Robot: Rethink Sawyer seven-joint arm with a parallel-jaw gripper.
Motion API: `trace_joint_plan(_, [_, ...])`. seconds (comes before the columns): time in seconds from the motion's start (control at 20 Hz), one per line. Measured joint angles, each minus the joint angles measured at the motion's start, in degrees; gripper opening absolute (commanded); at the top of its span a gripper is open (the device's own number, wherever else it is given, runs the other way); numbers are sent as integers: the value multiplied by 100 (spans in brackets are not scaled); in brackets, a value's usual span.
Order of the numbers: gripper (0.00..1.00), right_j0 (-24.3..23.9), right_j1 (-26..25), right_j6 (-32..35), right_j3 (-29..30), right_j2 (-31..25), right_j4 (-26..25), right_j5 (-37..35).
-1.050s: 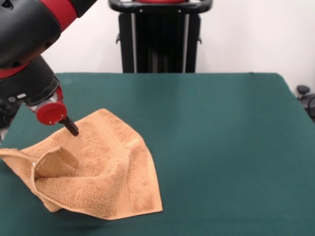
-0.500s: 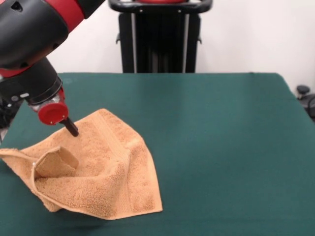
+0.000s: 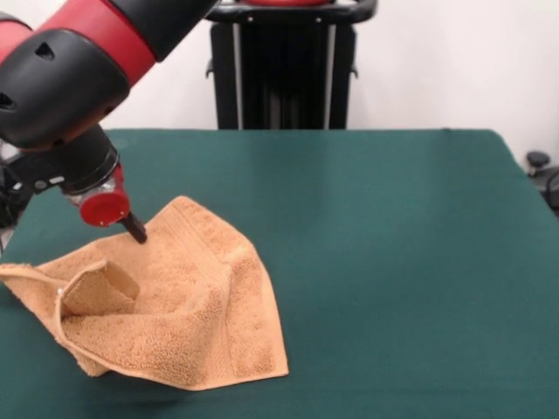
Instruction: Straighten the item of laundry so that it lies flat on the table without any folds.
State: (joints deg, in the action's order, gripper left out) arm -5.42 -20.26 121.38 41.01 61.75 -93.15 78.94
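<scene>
The item of laundry (image 3: 179, 310), an orange-tan terry towel, lies crumpled on the front left part of the green table (image 3: 393, 262). A raised ridge runs down its middle, and a small flap is folded over on its left side. A woven band runs along its far right border. The red and black arm comes down from the upper left. Its gripper (image 3: 134, 229) shows as a dark tip just above the towel's far edge, with nothing seen held in it.
A black pedestal (image 3: 284, 70) stands behind the table's far edge against a white wall. Some dark equipment (image 3: 543, 175) sits beyond the table's right edge. The towel's left corner reaches almost to the left edge of the picture.
The arm has swung a little to the right and its tip has shifted slightly right over the towel's far edge. The towel has not moved.
</scene>
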Motion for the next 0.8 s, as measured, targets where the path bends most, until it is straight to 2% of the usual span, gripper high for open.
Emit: trace_joint_plan(0.8, [0, 149, -83, 0, 146, -26, -201, 1])
